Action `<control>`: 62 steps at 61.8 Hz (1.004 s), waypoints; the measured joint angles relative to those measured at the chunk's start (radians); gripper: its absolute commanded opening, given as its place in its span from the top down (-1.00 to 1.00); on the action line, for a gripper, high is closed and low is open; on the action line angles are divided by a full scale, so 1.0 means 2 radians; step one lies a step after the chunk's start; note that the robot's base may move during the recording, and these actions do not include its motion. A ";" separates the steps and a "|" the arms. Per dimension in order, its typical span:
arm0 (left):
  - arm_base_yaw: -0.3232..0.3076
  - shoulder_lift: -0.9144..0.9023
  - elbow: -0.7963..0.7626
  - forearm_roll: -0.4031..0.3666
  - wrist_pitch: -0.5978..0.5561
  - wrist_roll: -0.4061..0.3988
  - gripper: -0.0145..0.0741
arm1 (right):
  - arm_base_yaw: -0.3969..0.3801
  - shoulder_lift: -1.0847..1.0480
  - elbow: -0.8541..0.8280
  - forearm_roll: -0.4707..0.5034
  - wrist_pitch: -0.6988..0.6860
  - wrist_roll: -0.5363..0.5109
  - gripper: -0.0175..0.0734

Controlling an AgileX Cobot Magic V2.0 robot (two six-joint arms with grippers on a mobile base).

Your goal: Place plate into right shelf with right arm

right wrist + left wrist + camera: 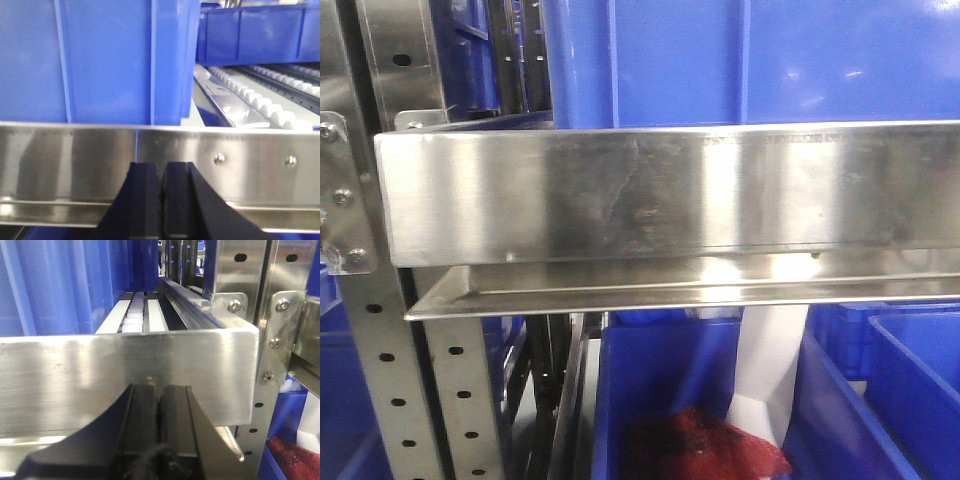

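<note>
The plate is out of view in every frame. The right shelf shows as a shiny brushed steel front lip [670, 190] across the front view, and again close up in the right wrist view [225, 160]. My left gripper [159, 387] is shut with nothing between its black fingers, just in front of the left shelf's lip near its right end. In the right wrist view my right gripper [161, 165] is also shut and empty, facing the lip below a blue bin [100, 60].
Blue bins [740, 60] sit on the shelf level above the lip and more [670, 390] below, one holding a red item [700, 445]. Perforated uprights [380, 380] stand at the left. White roller tracks [260, 100] run back on the shelf.
</note>
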 measured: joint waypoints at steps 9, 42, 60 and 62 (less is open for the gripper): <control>0.000 0.000 0.000 0.000 0.000 0.000 0.78 | 0.000 -0.015 0.015 0.001 -0.004 -0.002 0.57; 0.000 0.000 0.000 0.000 0.000 0.000 0.78 | 0.000 -0.016 0.015 0.001 -0.004 -0.002 0.57; 0.000 0.000 0.000 0.000 0.000 0.000 0.78 | 0.000 -0.016 0.015 0.001 -0.004 -0.003 0.57; 0.000 0.000 0.000 0.000 0.000 0.000 0.78 | 0.000 -0.016 0.015 0.001 -0.004 -0.003 0.57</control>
